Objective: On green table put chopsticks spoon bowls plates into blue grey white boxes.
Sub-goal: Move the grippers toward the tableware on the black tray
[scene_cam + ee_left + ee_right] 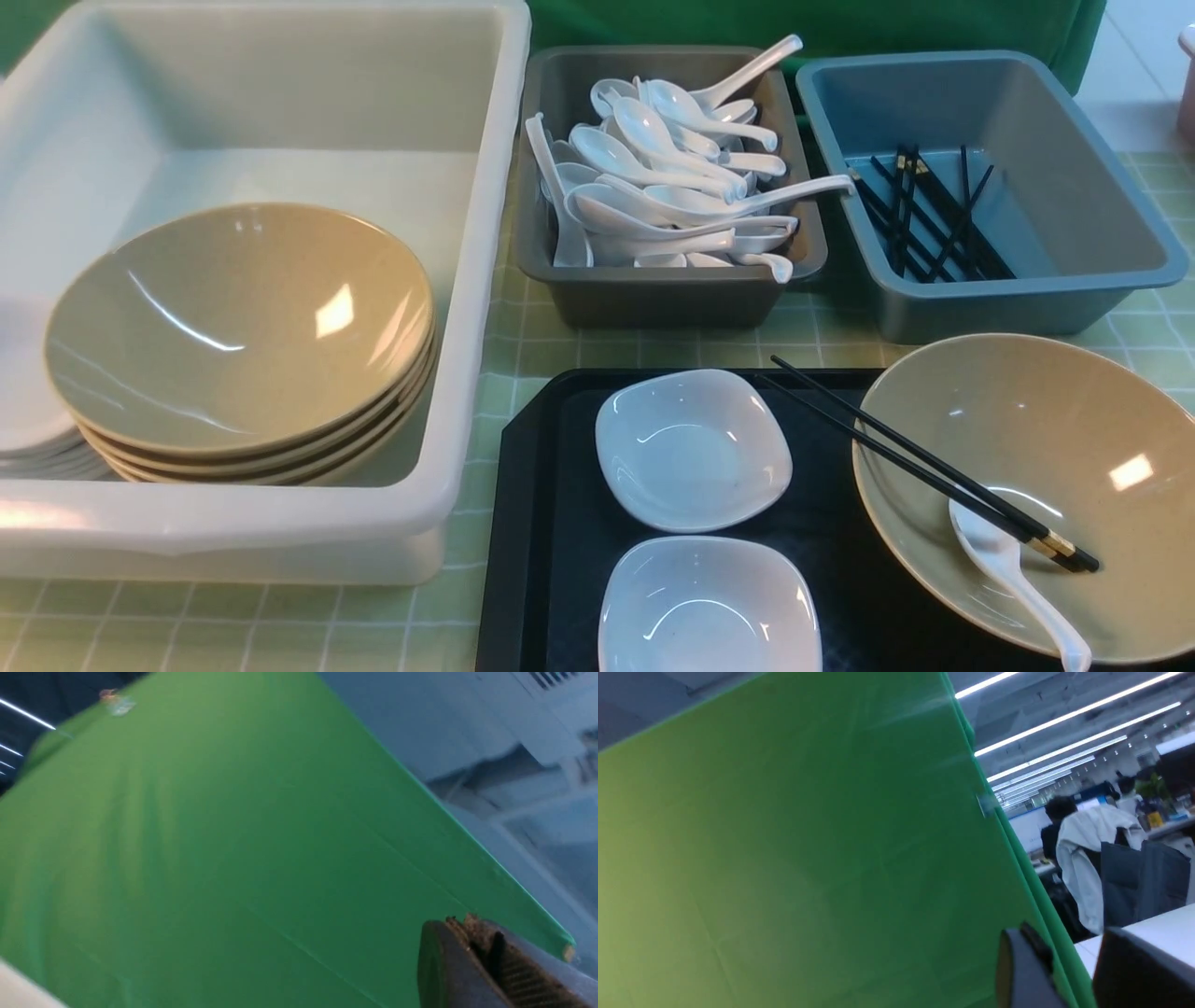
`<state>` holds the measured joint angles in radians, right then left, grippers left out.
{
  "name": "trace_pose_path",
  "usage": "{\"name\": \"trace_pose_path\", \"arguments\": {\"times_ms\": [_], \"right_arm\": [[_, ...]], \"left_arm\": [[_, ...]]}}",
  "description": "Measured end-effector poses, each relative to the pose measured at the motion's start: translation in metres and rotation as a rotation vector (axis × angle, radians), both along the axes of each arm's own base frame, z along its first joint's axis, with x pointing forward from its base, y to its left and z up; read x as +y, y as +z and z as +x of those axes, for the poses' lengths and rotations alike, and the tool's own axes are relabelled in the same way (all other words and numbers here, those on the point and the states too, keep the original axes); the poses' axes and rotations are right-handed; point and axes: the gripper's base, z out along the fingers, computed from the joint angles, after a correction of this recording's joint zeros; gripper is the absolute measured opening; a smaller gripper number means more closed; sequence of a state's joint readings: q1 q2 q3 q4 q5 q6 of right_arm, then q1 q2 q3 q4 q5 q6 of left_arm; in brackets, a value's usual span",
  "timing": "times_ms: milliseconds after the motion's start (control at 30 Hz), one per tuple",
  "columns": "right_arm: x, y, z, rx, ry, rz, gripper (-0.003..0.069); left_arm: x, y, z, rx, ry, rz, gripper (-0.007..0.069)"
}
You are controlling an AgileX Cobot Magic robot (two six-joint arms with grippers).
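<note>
No text can be read, as far as shows.

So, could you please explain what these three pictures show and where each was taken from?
It is a robot with two arms. The front view looks forward from between them onto the green table. There a white box holds stacked tan bowls, a grey box holds spoons, a blue box holds chopsticks. On the black tray lie two white plates; by them a lone bowl carries loose chopsticks and a single spoon. The other two pictures come from cameras on the wrists, pointing at a green screen. The left gripper is shut, the right gripper open; neither holds anything.
</note>
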<state>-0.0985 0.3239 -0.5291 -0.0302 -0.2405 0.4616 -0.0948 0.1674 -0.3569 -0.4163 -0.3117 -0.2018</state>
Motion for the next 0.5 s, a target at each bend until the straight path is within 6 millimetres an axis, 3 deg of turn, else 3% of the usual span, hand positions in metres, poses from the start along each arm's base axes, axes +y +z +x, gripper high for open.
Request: {"name": "trace_pose_path", "arguments": {"times_ms": [33,67,100,200,300,367,400,467,500], "right_arm": [[-0.001,0.014,0.007,0.048,-0.006,-0.013,0.0236],[0.0,0.018,0.006,0.048,-0.006,-0.013,0.0236],[-0.001,0.04,0.017,0.151,-0.022,-0.058,0.0236],[-0.004,0.06,0.043,0.352,-0.046,-0.18,0.0236],[-0.007,0.05,0.074,0.592,-0.031,-0.263,0.0236],[-0.009,0.029,0.098,0.763,0.001,-0.272,0.0236],[-0.009,0.028,0.098,0.77,0.002,-0.271,0.0236],[-0.007,-0.001,0.12,0.96,0.075,-0.324,0.0236],[-0.006,-0.004,0.121,0.978,0.092,-0.33,0.0236]], "left_arm": [[-0.002,0.014,0.003,0.015,-0.007,0.023,-0.0002],[-0.003,0.016,0.004,0.036,-0.014,0.035,-0.0002],[-0.008,0.041,0.01,0.091,-0.039,0.088,-0.0002],[-0.018,0.064,0.034,0.281,-0.094,0.206,-0.0002],[-0.024,0.065,0.057,0.47,-0.111,0.361,-0.0002],[-0.025,0.057,0.073,0.571,-0.104,0.454,-0.0002],[-0.025,0.056,0.074,0.584,-0.106,0.465,-0.0002],[-0.027,0.043,0.088,0.697,-0.125,0.533,-0.0002],[-0.028,0.041,0.089,0.712,-0.13,0.54,-0.0002]]}}
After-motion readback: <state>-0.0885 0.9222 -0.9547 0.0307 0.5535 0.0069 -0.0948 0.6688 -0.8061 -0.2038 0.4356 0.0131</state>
